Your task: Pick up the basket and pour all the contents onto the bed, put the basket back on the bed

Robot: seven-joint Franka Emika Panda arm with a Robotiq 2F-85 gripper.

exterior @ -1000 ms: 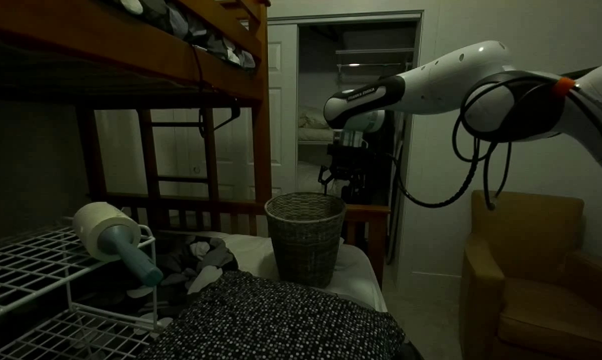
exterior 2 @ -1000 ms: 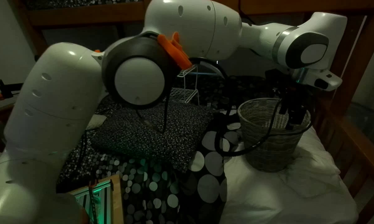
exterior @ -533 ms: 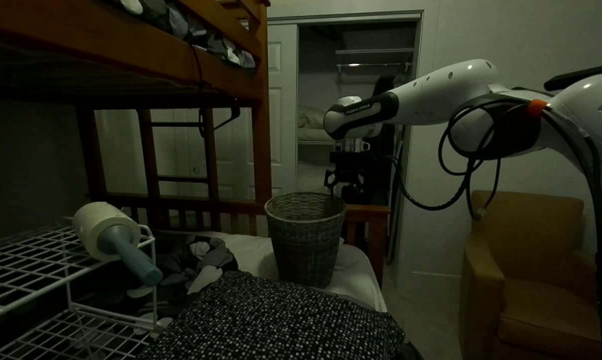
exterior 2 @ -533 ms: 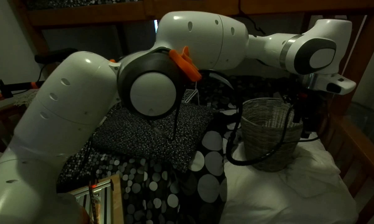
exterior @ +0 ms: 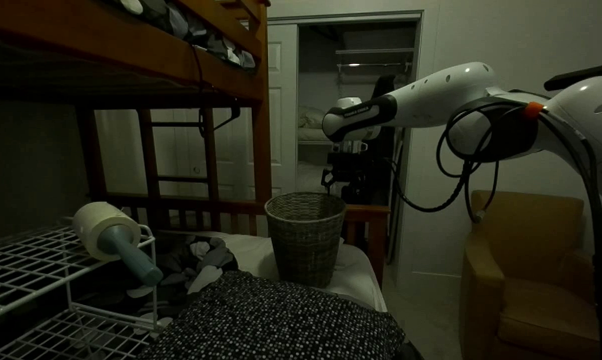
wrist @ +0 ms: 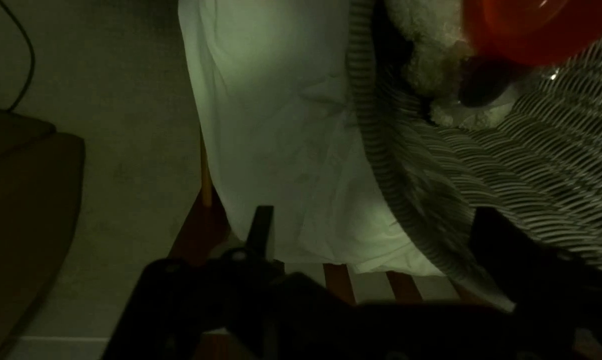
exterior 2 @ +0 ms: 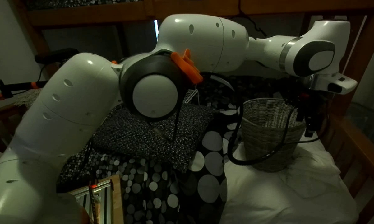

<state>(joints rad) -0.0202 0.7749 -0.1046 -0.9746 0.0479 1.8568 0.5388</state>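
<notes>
One round grey-brown wicker basket, a glossy red object inside, stands upright on the white-sheeted bed — the white jointed arm arches across, black two-fingered gripper pointing down at the rim, spread wide, holding nothing.

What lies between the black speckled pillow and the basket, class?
Dark spotted bedding, then white bedding up to the basket, in an exterior view; a black cable hangs across.

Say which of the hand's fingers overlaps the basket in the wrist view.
The finger at the picture's right: it overlaps the basket, while the other finger shows against the white sheet.
</notes>
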